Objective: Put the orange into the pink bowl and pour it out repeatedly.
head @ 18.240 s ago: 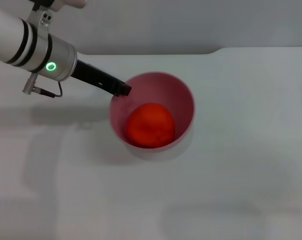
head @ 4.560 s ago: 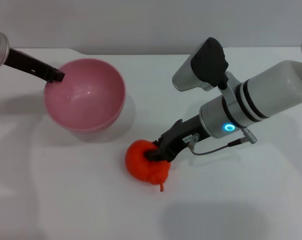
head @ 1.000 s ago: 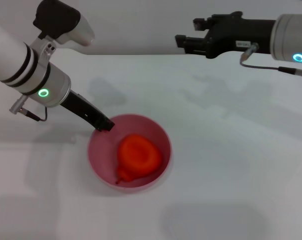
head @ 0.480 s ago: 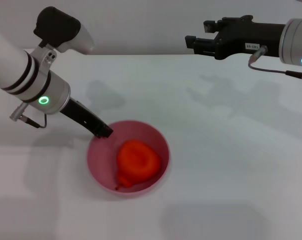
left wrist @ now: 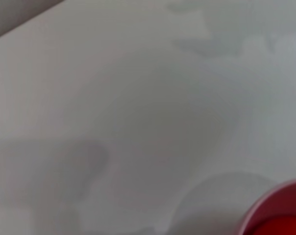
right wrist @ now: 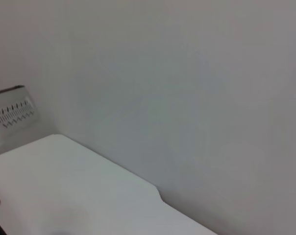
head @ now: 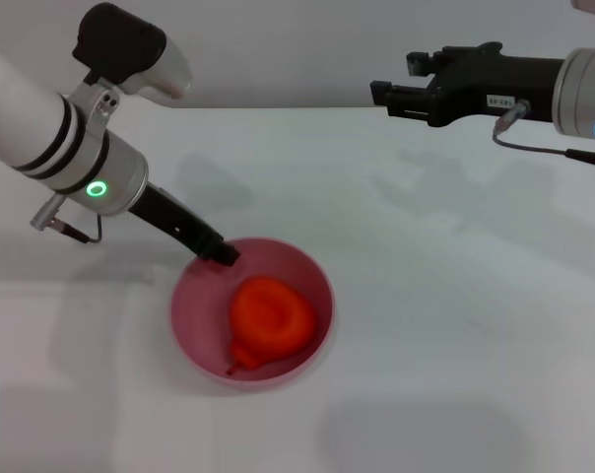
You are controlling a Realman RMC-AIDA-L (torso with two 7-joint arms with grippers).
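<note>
The pink bowl (head: 313, 286) stands upright on the white table, left of centre in the head view. The orange (head: 270, 315) lies inside it, its stem end towards the bowl's near-left wall. My left gripper (head: 222, 254) is opening at the bowl's far-left rim, with the arm reaching in from the upper left. The left wrist view shows only an arc of the bowl's rim (left wrist: 265, 211) and a sliver of the orange (left wrist: 287, 230). My right gripper (head: 390, 91) hangs open and holds nothing, high over the table's far right, well away from the bowl.
The white table (head: 455, 325) stretches bare around the bowl, and its far edge meets a pale wall. In the right wrist view there is the table's corner (right wrist: 64, 196), the wall and a small vented box (right wrist: 12, 112) to one side.
My right gripper has come down into the head view, nearer the bowl. My left arm has moved nearer the front and slightly left. The bowl and the orange have moved nearer the front and to the left.
</note>
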